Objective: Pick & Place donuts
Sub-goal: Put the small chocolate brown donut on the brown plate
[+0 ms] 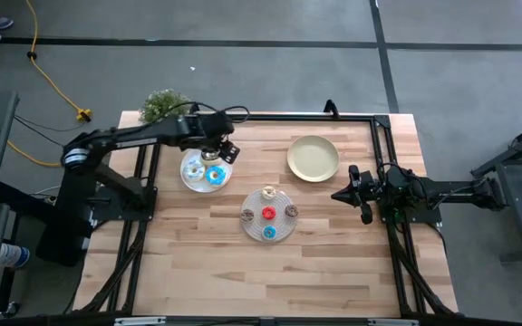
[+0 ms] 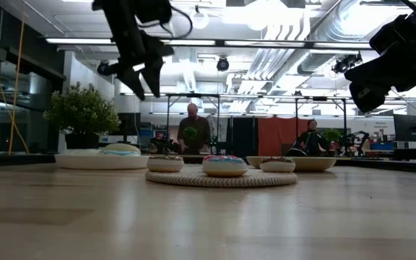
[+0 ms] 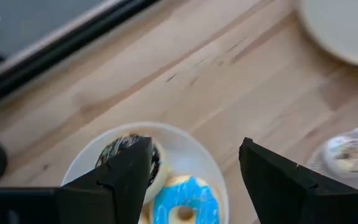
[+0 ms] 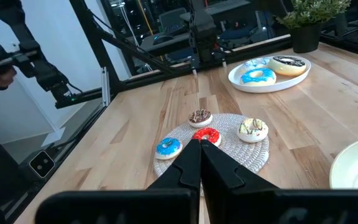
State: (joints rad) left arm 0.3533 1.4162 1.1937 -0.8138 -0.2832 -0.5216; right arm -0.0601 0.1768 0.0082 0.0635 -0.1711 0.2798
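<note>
Pale wood carries everything in the high view: the left gripper point(image 1: 219, 150), jaws apart and empty, hangs over the white plate point(image 1: 188, 178) with the three larger donuts point(image 1: 216, 176) at ten o'clock of the grey mat point(image 1: 282, 228). The right gripper point(image 1: 341, 195), fingers together, waits at three o'clock.

Low view: the left arm sits well above the plate (plenty of descent left).

Left wrist view: the blue-iced donut point(image 3: 185, 202) lies between the fingers point(image 3: 132, 171); I'd centre on it, drop straight, then close gently.

Right wrist view: four of the five minis point(image 4: 206, 135) show on the mat.
</note>
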